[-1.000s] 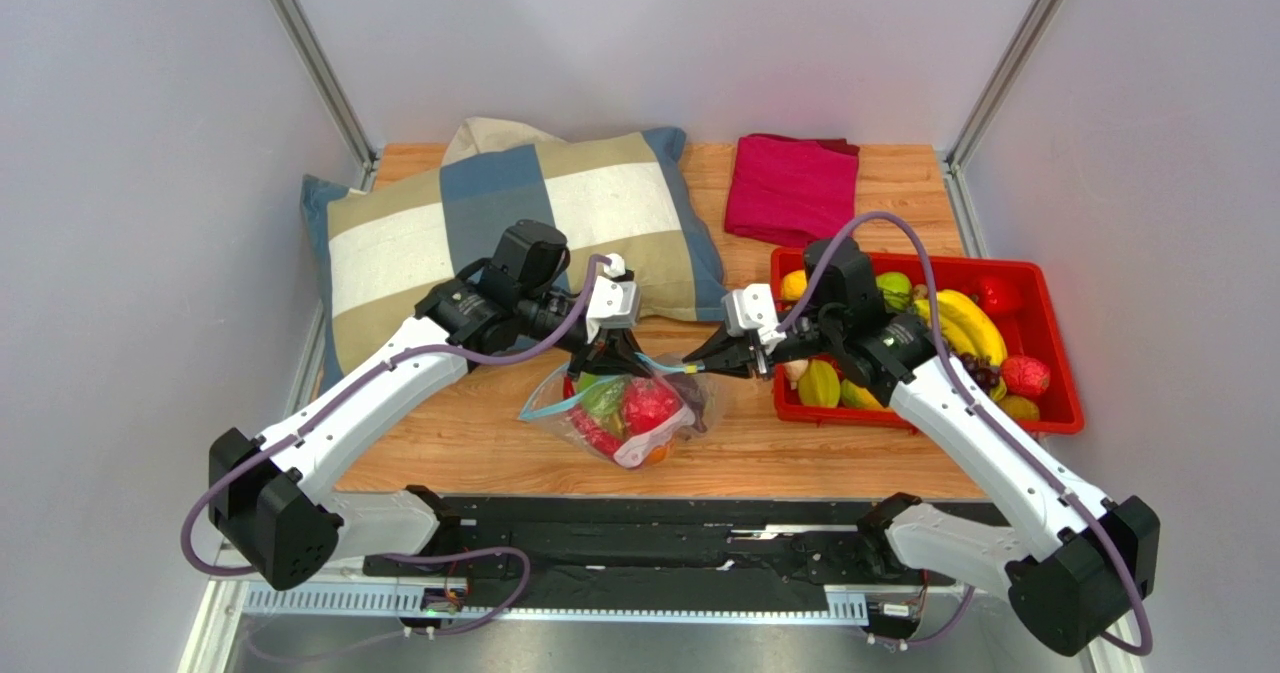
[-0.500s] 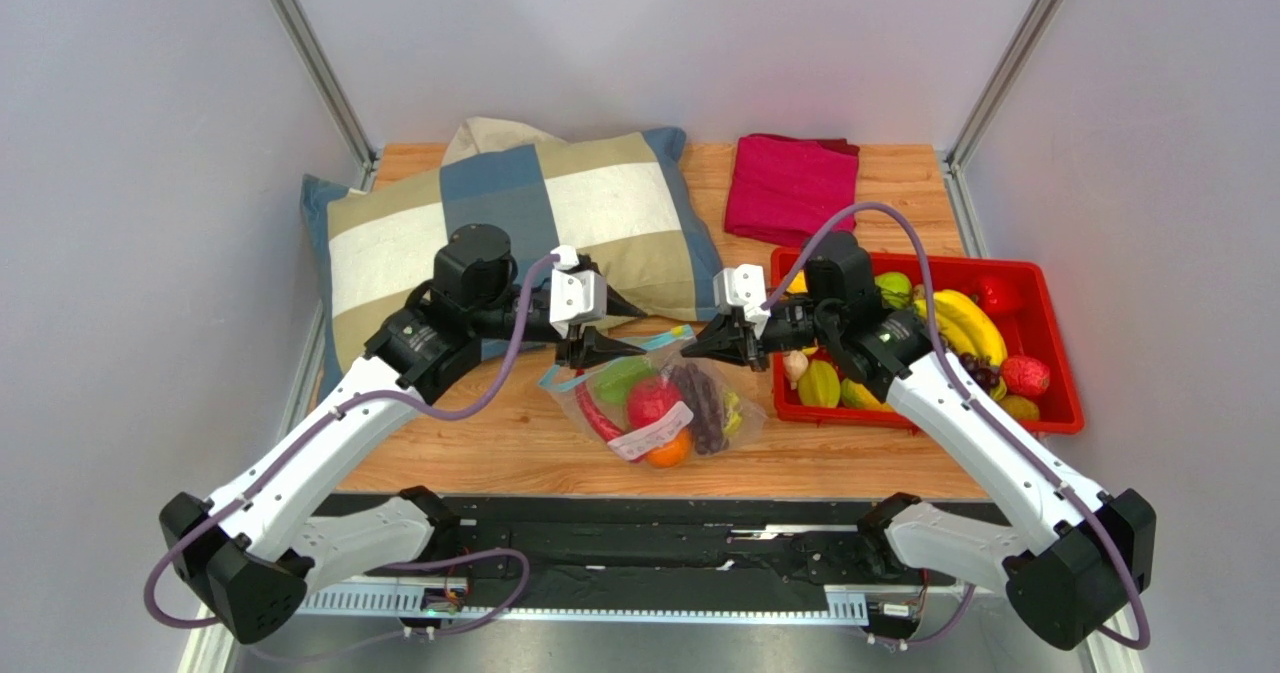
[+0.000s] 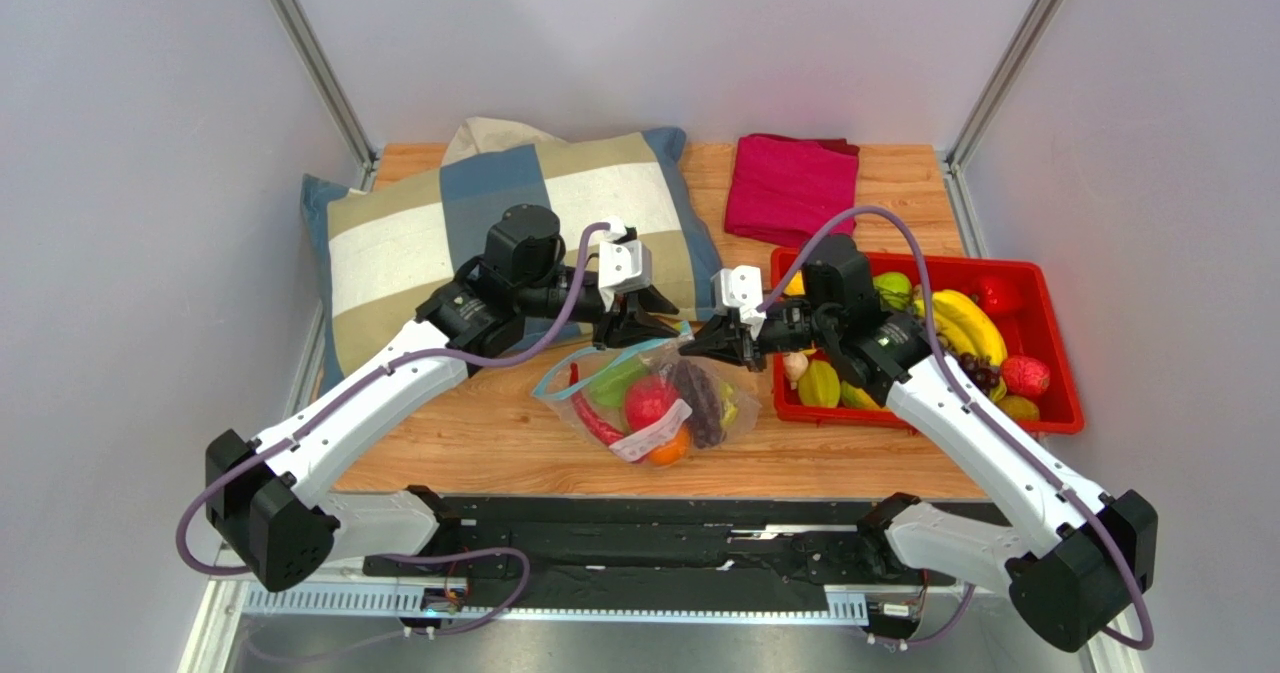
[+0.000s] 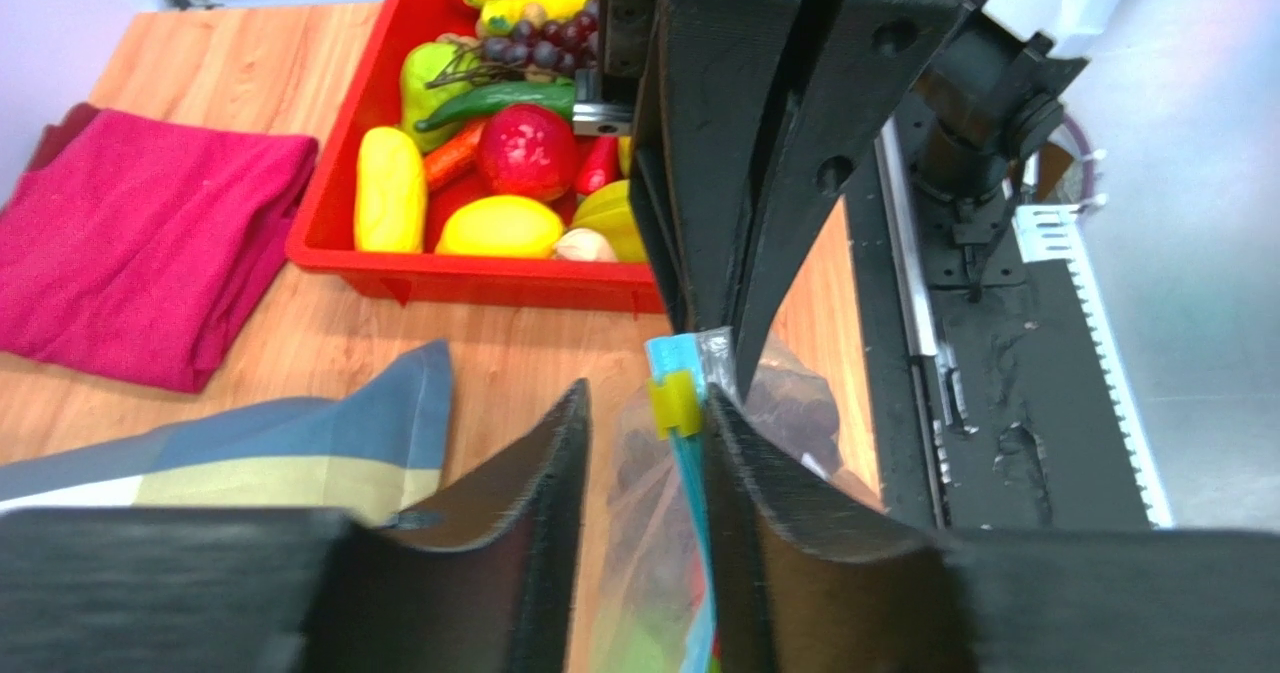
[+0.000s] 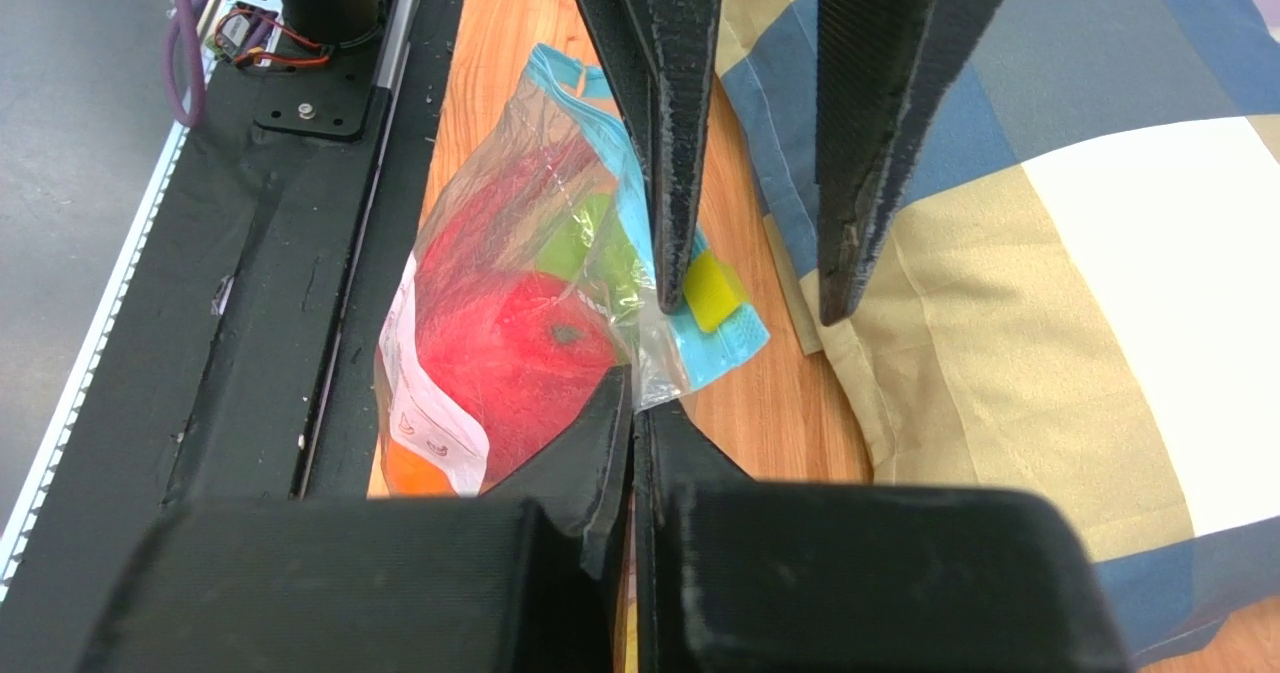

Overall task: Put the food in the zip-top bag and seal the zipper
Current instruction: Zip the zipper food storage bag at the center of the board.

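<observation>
Since half a second ago the left end effector has moved a little to the right along the far edge of the zip-top bag, to the zipper's slider. It now hangs just beside the right end effector, which has hardly shifted. The bag has stayed held up over the tabletop, near the middle of the near edge. It hangs between the pillow at far left and the red tray at right.

The left end effector's fingers are spread, one on each side of the zipper. The yellow slider stands between them, closer to one finger than the other. The right end effector's fingers are pressed together, pinching the bag's clear corner at the end of the zipper, just past the slider. The tips of the two end effectors nearly meet.

The bag is crinkly, clear and bulging, and it hangs from the right end effector, zipper up. Its teal zipper strip runs along the far edge from the left end up to the pinched corner. Inside it are a red apple, a green piece, purple grapes and an orange piece at the near side. A white label shows on the plastic. A banana bunch and other toy fruit lie in the tray. A magenta cloth lies at the far side.
</observation>
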You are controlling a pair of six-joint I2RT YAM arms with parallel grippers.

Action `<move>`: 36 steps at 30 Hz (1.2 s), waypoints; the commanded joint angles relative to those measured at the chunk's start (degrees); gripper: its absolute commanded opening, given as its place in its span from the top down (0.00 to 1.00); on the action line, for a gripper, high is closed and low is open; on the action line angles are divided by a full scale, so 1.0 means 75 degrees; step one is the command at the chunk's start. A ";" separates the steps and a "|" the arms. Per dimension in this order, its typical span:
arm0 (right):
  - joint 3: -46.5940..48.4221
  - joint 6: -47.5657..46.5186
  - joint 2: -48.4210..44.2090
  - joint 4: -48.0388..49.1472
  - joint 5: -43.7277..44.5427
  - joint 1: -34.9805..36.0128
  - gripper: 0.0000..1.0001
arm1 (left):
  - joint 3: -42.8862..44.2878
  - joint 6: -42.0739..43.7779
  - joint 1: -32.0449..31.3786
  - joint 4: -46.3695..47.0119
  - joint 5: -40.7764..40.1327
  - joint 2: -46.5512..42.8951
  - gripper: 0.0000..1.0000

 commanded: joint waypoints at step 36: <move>-0.0103 -0.0084 -0.0663 0.0362 0.0456 0.0013 1.00 | 0.0056 0.0218 0.0337 -0.1448 0.0193 -0.0186 1.00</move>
